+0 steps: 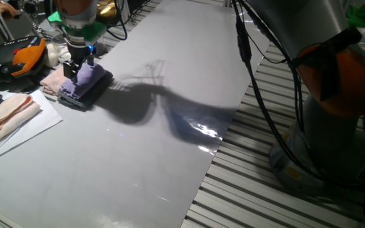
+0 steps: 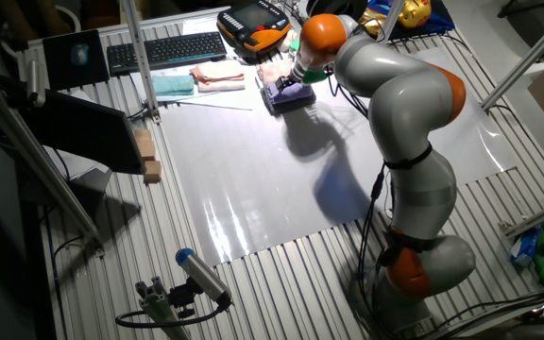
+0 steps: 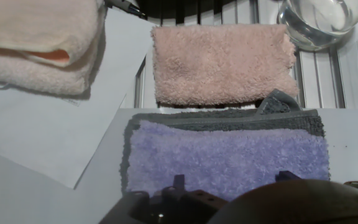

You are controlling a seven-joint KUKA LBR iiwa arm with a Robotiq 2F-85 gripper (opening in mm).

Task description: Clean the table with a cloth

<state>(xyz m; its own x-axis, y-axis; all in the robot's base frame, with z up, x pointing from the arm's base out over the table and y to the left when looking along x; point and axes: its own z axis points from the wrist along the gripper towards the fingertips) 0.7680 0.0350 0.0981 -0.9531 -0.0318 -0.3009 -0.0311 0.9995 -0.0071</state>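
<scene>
The lavender cloth (image 1: 91,76) lies on top of a dark grey folded cloth (image 1: 84,96) at the far left of the pale glossy table (image 1: 170,158). My gripper (image 1: 81,68) is a little above the lavender cloth, fingers spread, not touching it. In the hand view the lavender cloth (image 3: 229,162) lies flat and fills the lower middle, with the grey cloth (image 3: 229,118) showing around its edge and my gripper (image 3: 232,186) low over its near edge. In the other fixed view the cloth (image 2: 291,93) is at the table's (image 2: 253,179) far edge under the gripper (image 2: 296,83).
A pale pink folded cloth (image 3: 222,62) lies just beyond the stack, and peach folded towels (image 1: 8,114) lie on a sheet of paper (image 1: 40,123). A glass (image 3: 319,22), an orange pendant (image 1: 27,57) and a keyboard (image 2: 168,49) stand nearby. Slatted floor grating (image 1: 246,183) borders the table.
</scene>
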